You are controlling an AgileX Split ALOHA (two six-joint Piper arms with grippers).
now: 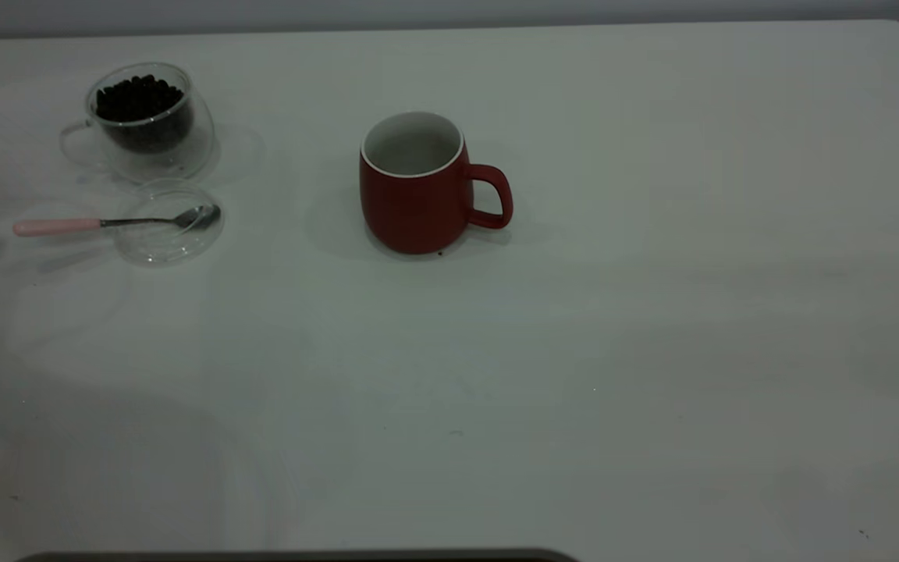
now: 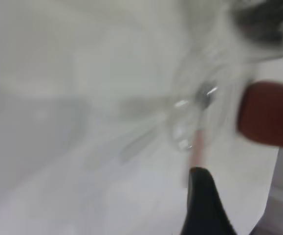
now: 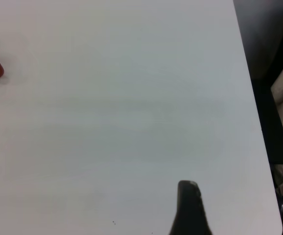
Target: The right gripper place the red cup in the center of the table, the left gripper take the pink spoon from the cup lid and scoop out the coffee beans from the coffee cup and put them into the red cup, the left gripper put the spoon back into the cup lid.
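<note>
The desk (image 1: pixel 652 328) carried the upright red cup (image 1: pixel 416 187) near its middle, well apart from the coffee cup (image 1: pixel 149 121) of coffee beans (image 1: pixel 139 97). Just beside that lay the cup lid (image 1: pixel 168 242), the pink spoon (image 1: pixel 106 223) resting its bowl in it. Neither the left hand (image 2: pixel 205 196) nor right hand (image 3: pixel 190 205) was clenched.

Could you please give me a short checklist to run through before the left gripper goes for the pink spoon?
1. Red cup upright mid-table, apart from the glassware: ok.
2. Pink spoon with its bowl on the cup lid, its handle sticking out toward the table's left edge: ok.
3. Coffee beans in the coffee cup, just behind the lid: ok.
4. Red cup showing no beans inside: ok.
5. Left gripper near the spoon handle in its wrist view; finger state: open.
6. Right gripper away from the cup: ok.
</note>
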